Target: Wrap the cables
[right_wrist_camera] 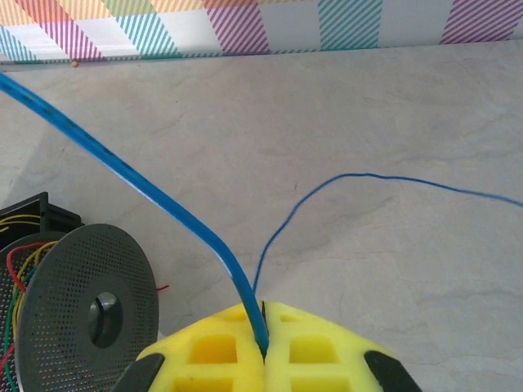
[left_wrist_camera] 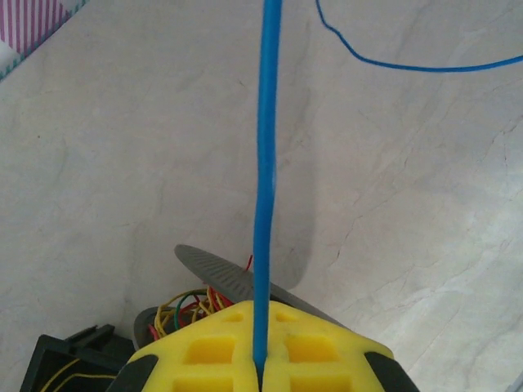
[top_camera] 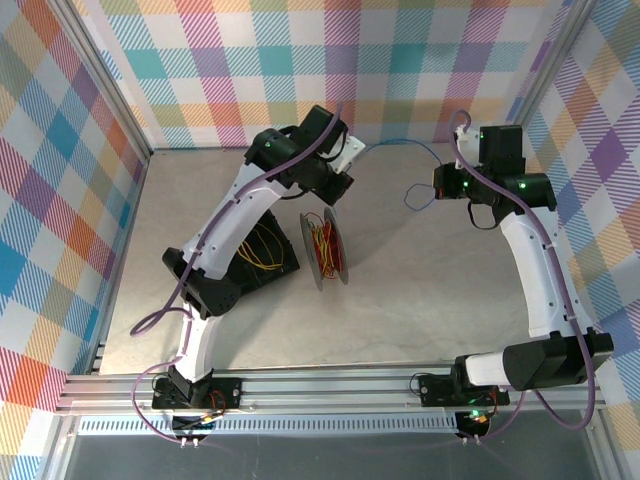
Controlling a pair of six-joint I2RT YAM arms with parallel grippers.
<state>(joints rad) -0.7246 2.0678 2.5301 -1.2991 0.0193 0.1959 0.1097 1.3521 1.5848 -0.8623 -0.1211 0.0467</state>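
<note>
The blue cable (left_wrist_camera: 265, 163) is pinched by the left hand (left_wrist_camera: 260, 363) and the right hand (right_wrist_camera: 263, 353), and is stretched sideways between them. The reel (top_camera: 325, 250) is seen nearer the left hand, just below it.

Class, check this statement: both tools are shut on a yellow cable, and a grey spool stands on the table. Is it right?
No: the cable is blue, not yellow, as the left wrist view shows. Both the left tool and the right tool are shut on it, and the grey spool stands on the table.
</note>
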